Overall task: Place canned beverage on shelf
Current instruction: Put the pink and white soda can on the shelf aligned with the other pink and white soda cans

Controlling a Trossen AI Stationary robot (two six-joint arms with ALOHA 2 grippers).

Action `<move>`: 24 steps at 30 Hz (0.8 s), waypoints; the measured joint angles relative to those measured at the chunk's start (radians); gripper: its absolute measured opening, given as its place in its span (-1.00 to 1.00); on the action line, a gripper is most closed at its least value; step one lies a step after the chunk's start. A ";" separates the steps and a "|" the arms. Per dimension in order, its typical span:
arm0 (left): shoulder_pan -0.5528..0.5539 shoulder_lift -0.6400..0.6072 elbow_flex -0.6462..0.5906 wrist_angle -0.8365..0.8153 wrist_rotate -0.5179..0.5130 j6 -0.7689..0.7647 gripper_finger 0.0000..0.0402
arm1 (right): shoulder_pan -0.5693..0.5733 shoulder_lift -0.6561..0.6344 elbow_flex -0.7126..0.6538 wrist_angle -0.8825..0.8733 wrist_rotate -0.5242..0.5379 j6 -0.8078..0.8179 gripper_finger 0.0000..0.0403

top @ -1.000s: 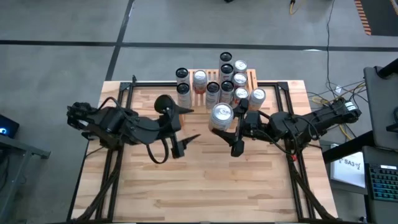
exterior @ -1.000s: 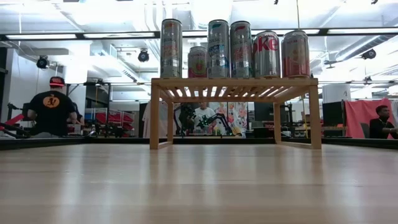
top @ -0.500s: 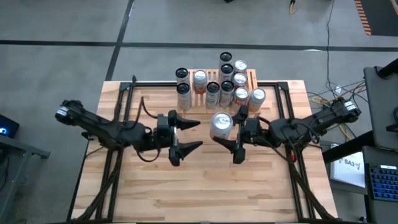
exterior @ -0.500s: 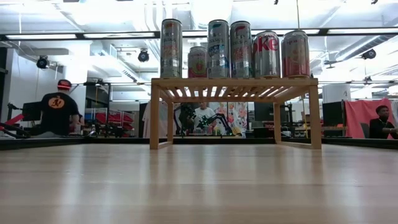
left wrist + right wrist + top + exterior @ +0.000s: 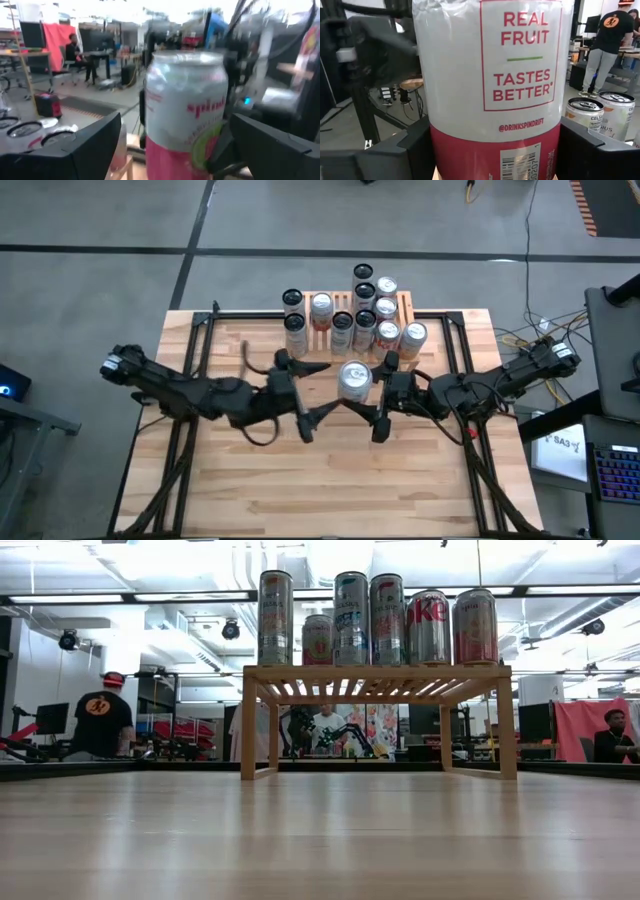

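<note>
A white and pink beverage can point(image 5: 353, 378) hangs upright over the middle of the table, with my right gripper point(image 5: 360, 388) shut on it. In the right wrist view the can point(image 5: 492, 75) fills the space between that gripper's fingers. My left gripper point(image 5: 325, 388) is open and level just to the can's left, its fingers pointing at the can point(image 5: 185, 105) and apart from it. The wooden shelf point(image 5: 325, 340) stands on its legs at the table's far middle with several cans on top. The low view shows the shelf point(image 5: 378, 680) but neither gripper. My right gripper pinches the can's red lower body point(image 5: 470, 150) between its two fingers point(image 5: 415, 150), one on each side. The fingers come in level from the table's right. The can stands upright in the hold, lifted clear of the table.
Several cans point(image 5: 370, 620) stand close together on the shelf top, and more cans point(image 5: 600, 112) show beside the held one. Black frame rails point(image 5: 195, 350) run along the table's left and right sides. People stand and sit in the room beyond the table.
My left gripper has turned from a tilt to level and has gone toward the table's right, up to the held can, staying open. My right gripper has sunk slightly with the can, which stays upright.
</note>
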 joint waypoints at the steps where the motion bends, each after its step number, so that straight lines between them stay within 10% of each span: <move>1: 0.000 0.017 0.022 -0.032 0.000 -0.002 0.79 | 0.000 0.000 0.000 0.000 0.000 0.002 0.39; 17: 0.000 0.185 0.245 -0.154 -0.100 -0.002 0.77 | 0.008 0.005 0.000 -0.060 0.000 0.011 0.39; 24: 0.000 0.198 0.254 -0.158 -0.114 -0.019 0.43 | 0.011 0.011 0.000 -0.057 -0.001 0.027 0.39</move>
